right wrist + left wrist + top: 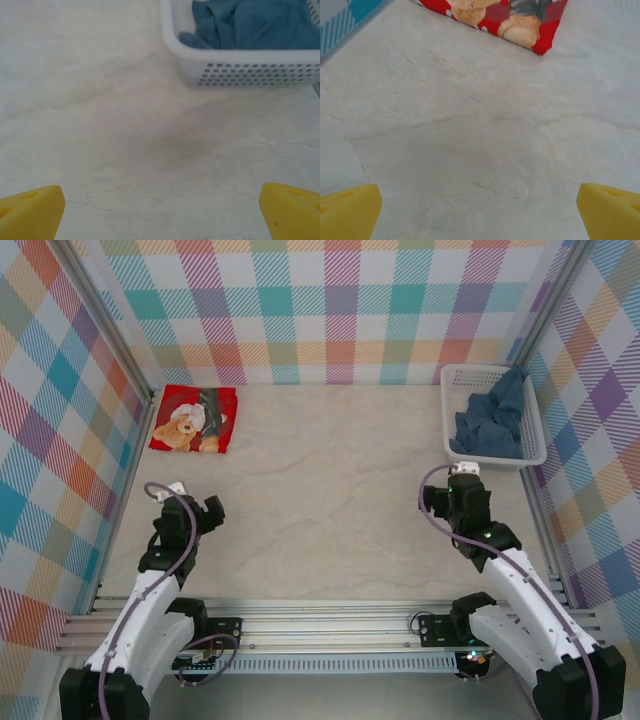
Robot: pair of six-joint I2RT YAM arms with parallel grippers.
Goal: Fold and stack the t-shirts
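The red t-shirt (194, 419) with the bear print lies folded flat on the counter (330, 490), in its far left corner. The blue-grey t-shirt (492, 420) is crumpled inside the white basket (497, 462) at the far right. The left end effector (480, 212) and the right end effector (161, 210) hover above bare counter — both spread wide, holding nothing.
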